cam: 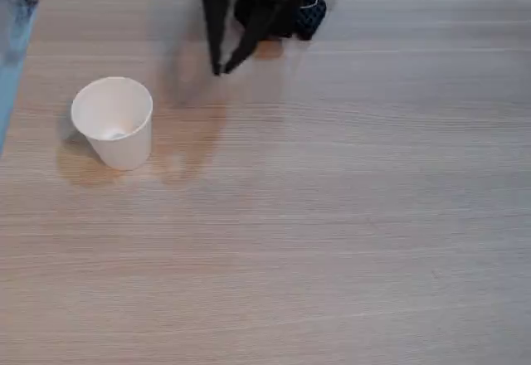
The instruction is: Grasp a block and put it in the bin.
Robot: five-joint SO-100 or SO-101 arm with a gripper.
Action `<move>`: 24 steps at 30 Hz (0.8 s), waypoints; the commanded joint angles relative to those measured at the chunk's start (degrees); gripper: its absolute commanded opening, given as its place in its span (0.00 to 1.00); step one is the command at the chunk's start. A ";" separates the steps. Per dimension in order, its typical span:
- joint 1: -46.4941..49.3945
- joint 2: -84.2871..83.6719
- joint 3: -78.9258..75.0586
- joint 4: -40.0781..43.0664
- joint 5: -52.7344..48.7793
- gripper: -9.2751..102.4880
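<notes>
The bin (114, 123) is a white paper cup standing upright on the left part of the wooden table. A faint pale patch lies at its bottom, and I cannot tell whether that is the block. No block lies on the tabletop. My black gripper (221, 70) hangs down from the far edge, above and to the right of the cup and well clear of it. Its two fingers slant together so that the tips meet well above the table, shut with nothing visible between them.
The arm's black base and wires (282, 0) sit at the far edge of the light wooden table (332, 216). The table's left edge runs close to the left of the cup.
</notes>
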 commanded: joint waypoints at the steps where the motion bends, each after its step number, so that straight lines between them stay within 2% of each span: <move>1: -6.50 4.92 2.20 1.49 0.79 0.08; 7: -17.49 13.27 10.72 4.48 2.55 0.08; 12: -23.03 21.27 19.60 6.94 2.81 0.08; 24: -24.70 40.69 36.04 18.28 2.99 0.08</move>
